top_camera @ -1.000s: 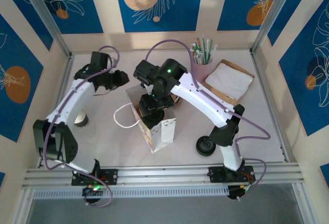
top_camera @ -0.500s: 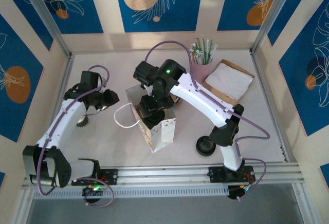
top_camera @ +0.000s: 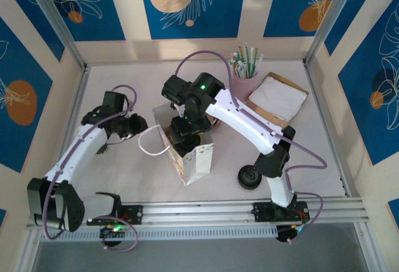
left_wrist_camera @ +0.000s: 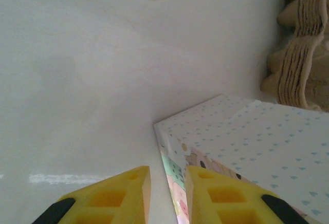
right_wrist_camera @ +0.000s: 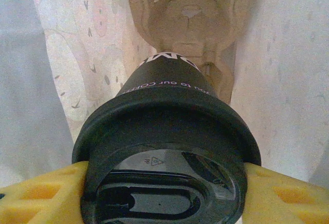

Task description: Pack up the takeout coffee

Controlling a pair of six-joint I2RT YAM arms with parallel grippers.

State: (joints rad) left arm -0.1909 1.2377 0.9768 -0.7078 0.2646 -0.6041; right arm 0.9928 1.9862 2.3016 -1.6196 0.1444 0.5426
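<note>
Clamping the takeout coffee (right_wrist_camera: 164,106), right gripper (right_wrist_camera: 164,193); left gripper (left_wrist_camera: 167,196) narrowly parted at bag (left_wrist_camera: 247,147) edge, hold unclear.

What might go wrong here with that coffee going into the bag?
1. The right pincer grips the takeout coffee at its lid alone; the cup might slip or the lid pop off.
2. The left pincer has not clamped the edge of the paper bag, so the bag may shift or tip.

Glossy black plastic round lid (right_wrist_camera: 159,183) on matt dark-banded paper coffee cup (right_wrist_camera: 167,82). Around the cup, matt printed paper bag (right_wrist_camera: 87,54); beyond it, rough brown moulded-pulp tray (right_wrist_camera: 190,18).
</note>
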